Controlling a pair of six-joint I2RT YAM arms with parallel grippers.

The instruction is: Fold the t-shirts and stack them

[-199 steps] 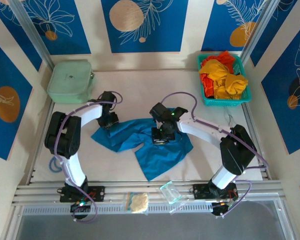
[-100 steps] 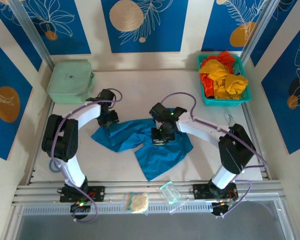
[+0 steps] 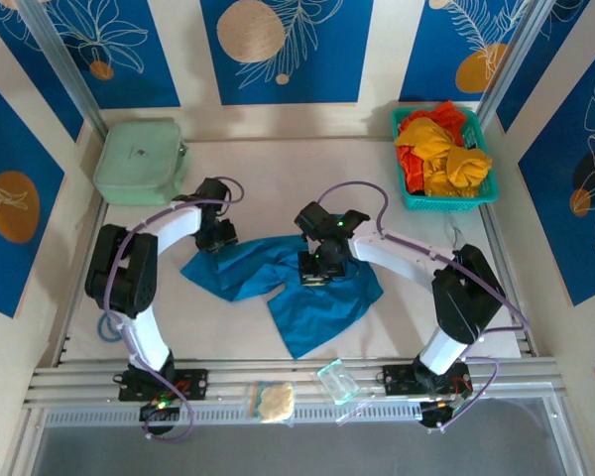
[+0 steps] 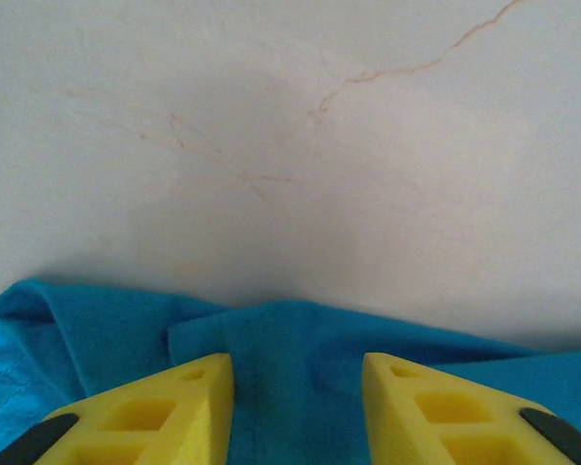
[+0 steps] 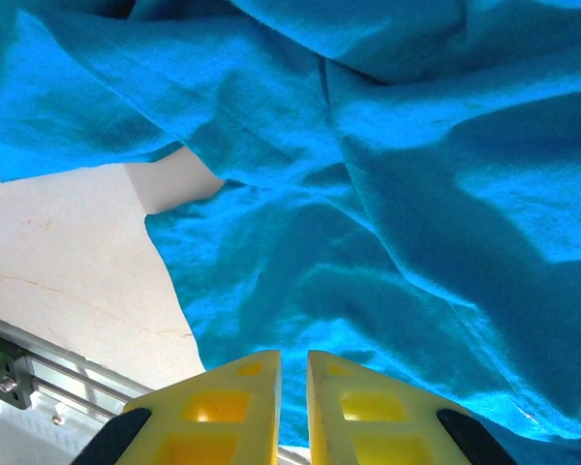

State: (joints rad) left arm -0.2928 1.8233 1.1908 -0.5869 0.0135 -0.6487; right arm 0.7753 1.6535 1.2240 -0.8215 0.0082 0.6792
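Standing apart, the yellow fingers of the left gripper (image 4: 292, 373) leave a clear gap in the left wrist view. They sit over the upper edge of the teal-blue t-shirt (image 4: 107, 329), which fills the lower band of that frame. Bare pale table (image 4: 290, 145) with faint reddish marks lies above it. That view does not settle whether the fingers touch the cloth.

The right gripper (image 5: 293, 366) has its fingers pressed nearly together at the bottom centre of the right wrist view, empty above the same shirt. Rumpled blue cloth (image 5: 387, 194) covers most of that frame, with bare table at lower left and a metal rail (image 5: 39, 387) in the corner.

The overhead view places the left gripper (image 3: 216, 238) at the shirt's upper left corner and the right gripper (image 3: 315, 270) over its middle. The shirt (image 3: 307, 307) lies crumpled at centre frame. At upper right, a teal mesh basket (image 3: 446, 203) holds yellow-orange (image 3: 456, 164) and red t-shirts (image 3: 409, 159). A pale green case (image 3: 139, 161) sits at upper left.
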